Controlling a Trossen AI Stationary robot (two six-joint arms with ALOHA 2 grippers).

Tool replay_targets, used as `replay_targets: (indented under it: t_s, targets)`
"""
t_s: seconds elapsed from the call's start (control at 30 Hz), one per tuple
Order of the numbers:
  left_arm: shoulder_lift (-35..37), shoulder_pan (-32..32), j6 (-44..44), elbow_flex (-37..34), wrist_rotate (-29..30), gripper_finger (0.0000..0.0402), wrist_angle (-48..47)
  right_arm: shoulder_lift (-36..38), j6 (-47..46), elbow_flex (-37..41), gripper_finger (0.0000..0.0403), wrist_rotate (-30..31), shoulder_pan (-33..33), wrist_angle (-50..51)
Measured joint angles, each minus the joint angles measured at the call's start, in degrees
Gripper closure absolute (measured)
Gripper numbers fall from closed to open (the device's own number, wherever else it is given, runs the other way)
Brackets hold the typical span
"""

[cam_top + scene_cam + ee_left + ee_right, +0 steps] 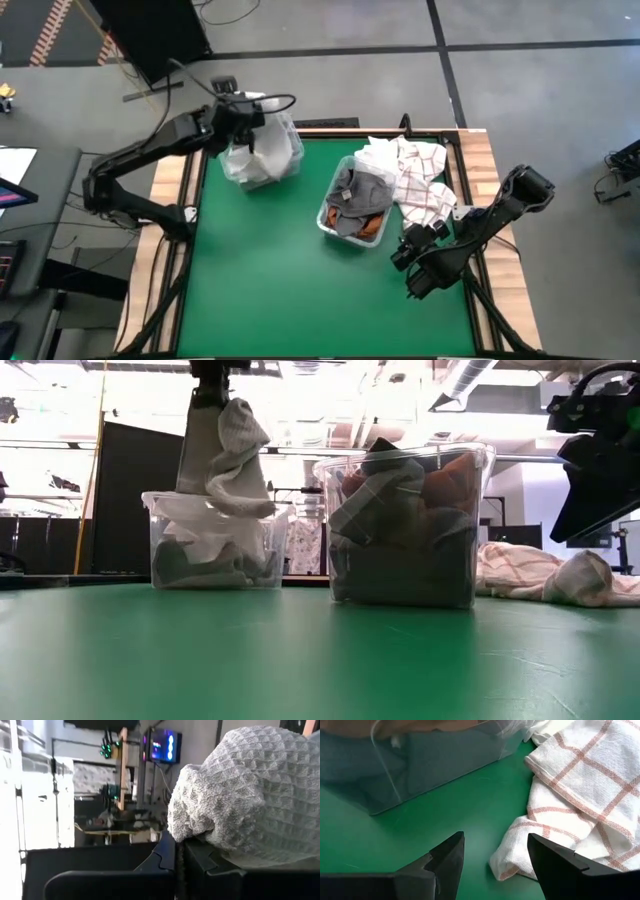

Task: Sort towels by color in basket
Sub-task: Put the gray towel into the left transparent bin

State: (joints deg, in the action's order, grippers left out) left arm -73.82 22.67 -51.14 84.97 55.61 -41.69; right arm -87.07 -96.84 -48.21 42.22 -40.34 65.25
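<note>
Jaws of left gripper (176, 865) clenched on waffle-weave light grey towel (250, 795); right gripper (495, 855) jaws spread, soft red-checked towel (580, 790) just beside

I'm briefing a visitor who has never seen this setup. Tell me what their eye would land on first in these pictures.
First, the light grey towel dangling from the shut left gripper above the clear bin at the table's far left. Next, the central clear bin stuffed with dark grey and rust orange towels. Then the red-checked white towels heaped beside it, with the open right gripper poised at their edge.
</note>
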Motion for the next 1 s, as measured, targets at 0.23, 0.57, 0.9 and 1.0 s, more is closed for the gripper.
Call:
replay_targets:
  t_s: [0.23,0.57,0.9,1.0]
  targets:
    - [-6.21,5.78,6.43,0.04,-10.73,0.0395,-2.87,0.00,0.09,0.00,0.0155,-0.02,-0.10,-0.99]
    - [-17.96,9.51,15.42,0.04,-24.10,0.0391,-13.19,0.00,4.28,0.00,0.0155,-0.03,-0.13,-5.76]
    - [-22.93,14.06,22.62,0.04,-35.97,0.0365,-17.49,-0.02,-0.59,0.00,0.0155,4.61,3.39,3.62]
    - [-22.76,14.79,23.56,0.04,-38.70,0.0327,-17.22,-0.02,-0.63,0.00,0.0155,4.87,7.04,6.92]
